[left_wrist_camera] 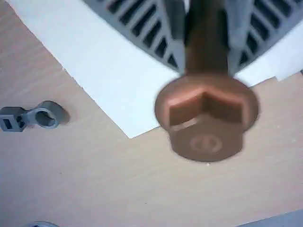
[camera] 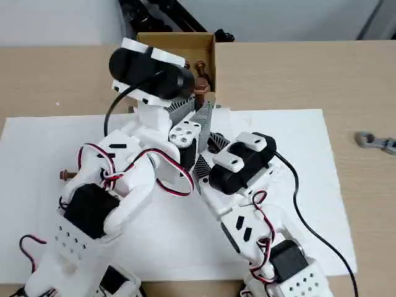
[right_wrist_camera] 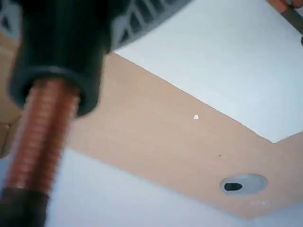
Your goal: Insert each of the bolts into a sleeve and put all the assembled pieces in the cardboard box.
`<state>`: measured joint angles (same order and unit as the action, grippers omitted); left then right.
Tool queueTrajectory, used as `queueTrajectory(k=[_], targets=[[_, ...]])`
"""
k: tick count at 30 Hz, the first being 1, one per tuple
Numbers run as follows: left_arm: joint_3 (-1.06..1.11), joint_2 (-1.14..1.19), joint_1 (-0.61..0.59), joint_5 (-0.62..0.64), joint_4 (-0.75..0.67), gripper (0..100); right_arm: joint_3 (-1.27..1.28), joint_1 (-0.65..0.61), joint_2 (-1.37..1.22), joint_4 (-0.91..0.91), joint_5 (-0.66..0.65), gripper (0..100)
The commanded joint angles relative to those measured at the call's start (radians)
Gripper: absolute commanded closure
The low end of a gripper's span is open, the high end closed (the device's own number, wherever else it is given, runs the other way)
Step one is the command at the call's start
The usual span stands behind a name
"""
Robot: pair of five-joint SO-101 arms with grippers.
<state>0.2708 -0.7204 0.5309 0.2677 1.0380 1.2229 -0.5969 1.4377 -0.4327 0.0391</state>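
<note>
Cardboard box (camera: 176, 40) sits at the table's far edge. Just in front of it, the left gripper (left_wrist_camera: 206, 47) is clenched on a copper bolt (left_wrist_camera: 207, 111), and the right gripper (right_wrist_camera: 71, 19) grasps the black sleeve (right_wrist_camera: 57, 71) around its thread. A grey ring-ended part lies well apart from the box.
</note>
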Motion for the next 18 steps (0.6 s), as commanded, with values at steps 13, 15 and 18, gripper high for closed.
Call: queueTrajectory(k=[13, 15, 18], targets=[[0.054, -0.009, -0.006, 0.002, 0.000, 99, -0.009, 0.015, 0.018, 0.013, 0.011, 99.5], [0.054, -0.009, -0.006, 0.000, 0.003, 99, -0.009, 0.015, 0.018, 0.013, 0.011, 99.5], [0.054, -0.009, -0.006, -0.002, 0.005, 99, -0.009, 0.015, 0.018, 0.013, 0.011, 99.5]])
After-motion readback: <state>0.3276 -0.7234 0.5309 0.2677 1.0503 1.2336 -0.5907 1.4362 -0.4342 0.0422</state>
